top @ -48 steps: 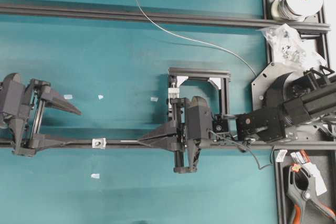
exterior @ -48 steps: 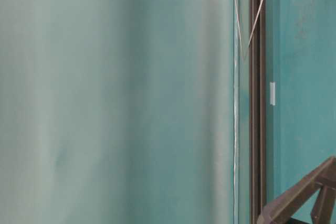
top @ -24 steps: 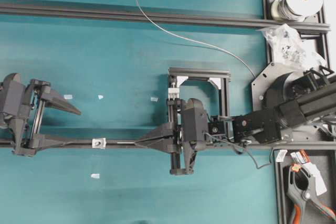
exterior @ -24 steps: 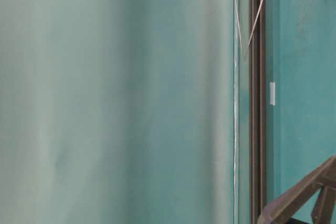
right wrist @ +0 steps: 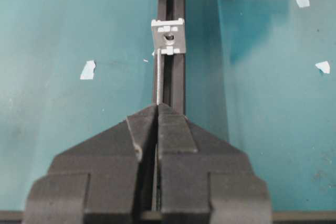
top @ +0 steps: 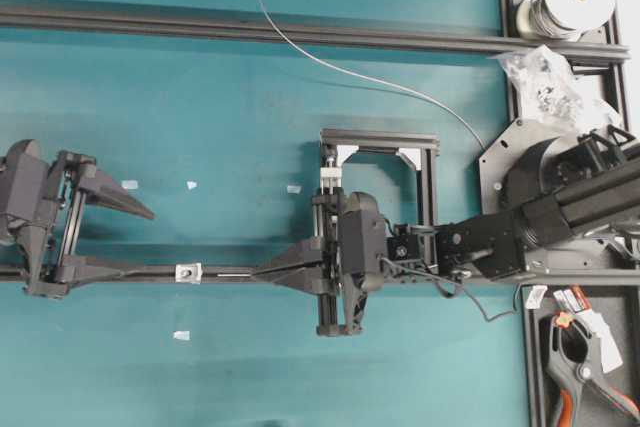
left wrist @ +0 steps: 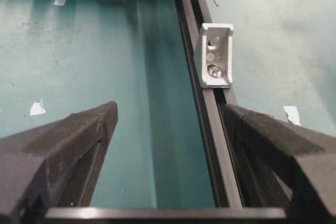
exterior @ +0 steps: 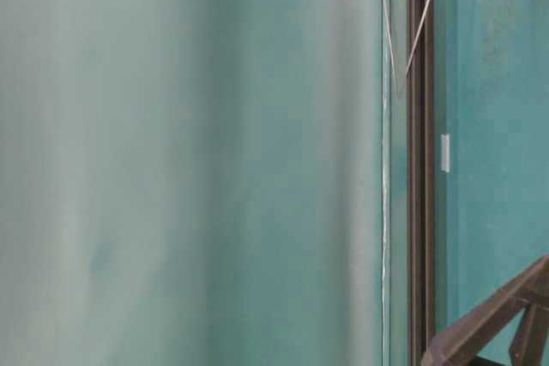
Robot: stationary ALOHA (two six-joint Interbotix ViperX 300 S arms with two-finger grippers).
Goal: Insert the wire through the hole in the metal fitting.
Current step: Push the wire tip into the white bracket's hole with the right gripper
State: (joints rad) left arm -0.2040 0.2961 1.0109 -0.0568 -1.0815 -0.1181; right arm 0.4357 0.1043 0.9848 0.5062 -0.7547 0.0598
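Wire [right wrist: 158, 77]: hair-thin, silvery, straight stub, tip beside fitting's lower left | metal fitting [right wrist: 168, 36]: small shiny square, dark central hole | right gripper [right wrist: 157, 109]: clamped on wire | left gripper [left wrist: 168, 116]: wide apart, empty

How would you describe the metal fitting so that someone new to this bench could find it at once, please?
Find the long black rail running across the lower part of the teal table in the overhead view. The metal fitting sits on that rail, between the two robot arms and nearer the left one. Unlike the flat white tape scraps nearby, it is a shiny silver bracket with a dark round hole.
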